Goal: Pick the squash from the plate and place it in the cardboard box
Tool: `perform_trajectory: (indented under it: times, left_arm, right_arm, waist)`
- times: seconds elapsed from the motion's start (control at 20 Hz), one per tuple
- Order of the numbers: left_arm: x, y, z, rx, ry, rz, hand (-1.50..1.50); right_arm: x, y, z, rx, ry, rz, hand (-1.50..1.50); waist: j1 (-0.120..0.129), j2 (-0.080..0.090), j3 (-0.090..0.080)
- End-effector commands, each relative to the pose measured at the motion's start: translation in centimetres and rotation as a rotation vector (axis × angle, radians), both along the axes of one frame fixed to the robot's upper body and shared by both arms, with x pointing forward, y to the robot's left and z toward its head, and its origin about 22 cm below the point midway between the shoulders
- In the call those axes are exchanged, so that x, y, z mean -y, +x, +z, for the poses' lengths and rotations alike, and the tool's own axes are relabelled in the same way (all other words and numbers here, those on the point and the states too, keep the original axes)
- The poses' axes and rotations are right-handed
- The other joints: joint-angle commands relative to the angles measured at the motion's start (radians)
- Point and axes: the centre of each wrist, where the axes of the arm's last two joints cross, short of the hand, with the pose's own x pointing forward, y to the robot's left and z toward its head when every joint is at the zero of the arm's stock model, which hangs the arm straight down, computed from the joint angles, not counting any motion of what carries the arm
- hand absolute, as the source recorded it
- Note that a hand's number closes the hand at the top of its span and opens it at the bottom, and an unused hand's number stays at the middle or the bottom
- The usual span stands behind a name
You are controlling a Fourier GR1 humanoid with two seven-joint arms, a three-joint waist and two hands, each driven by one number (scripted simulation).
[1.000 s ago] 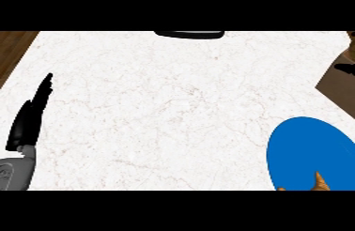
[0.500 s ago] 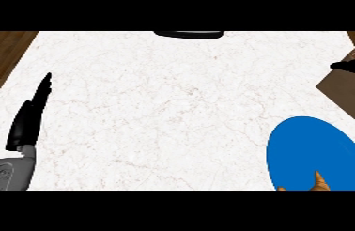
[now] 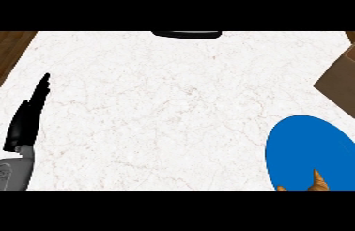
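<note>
A blue plate (image 3: 308, 148) lies at the lower right of the white counter, cut off by the right edge of the head view. Only an orange-brown tip of the squash (image 3: 317, 181) shows at the plate's near rim; the rest is out of view. A brown corner of the cardboard box (image 3: 340, 80) enters from the right edge, beyond the plate. My left hand (image 3: 26, 118) rests at the far left, fingers straight and pointing away, holding nothing and far from the plate. My right hand does not show.
A dark, flat object (image 3: 187, 34) lies at the counter's far edge, near the middle. Brown wooden floor (image 3: 14, 47) shows past the counter's upper left corner. The white marbled counter (image 3: 159, 112) spreads between my left hand and the plate.
A small dark shape that showed at the right edge above the box half a second ago is gone from view. My left hand has not moved.
</note>
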Motion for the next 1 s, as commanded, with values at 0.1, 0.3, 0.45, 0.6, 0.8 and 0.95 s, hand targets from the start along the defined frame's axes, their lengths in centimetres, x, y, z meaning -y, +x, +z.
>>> perform_trajectory:
  times: [0.1,0.3,0.45,0.6,0.8,0.95]
  left_arm:
    - [-0.6,-0.9,-0.6,-0.01,0.01,0.006,0.0]
    - [-0.1,-0.5,-0.4,-0.008,-0.007,0.011,0.0]
    - [-0.3,-0.9,-0.7,-0.003,0.004,0.018,0.0]
    - [0.2,-0.5,-0.4,0.011,-0.006,0.016,0.0]
    - [-1.0,-1.0,-0.5,0.01,0.004,0.021,0.0]
    - [-1.0,-0.4,-0.3,-0.003,-0.005,0.032,0.0]
  right_arm:
    - [4.4,-4.1,0.4,0.055,0.088,-0.03,-1.5]
    - [7.8,-8.0,1.2,0.022,0.083,-0.09,-1.5]
    - [9.4,-10.1,2.2,0.021,0.074,-0.116,-1.5]
    - [10.4,-11.6,2.1,0.009,0.056,-0.101,-1.5]
    - [11.9,-14.2,3.1,-0.002,0.042,-0.092,-1.5]
    - [12.4,-15.2,2.6,-0.055,0.008,-0.061,-1.5]
  waist:
    - [-0.004,0.0,0.001]
    - [-0.014,0.004,0.004]
    - [-0.012,0.005,0.005]
    - [-0.015,0.006,0.007]
    - [-0.016,0.003,0.008]
    - [-0.035,0.005,0.009]
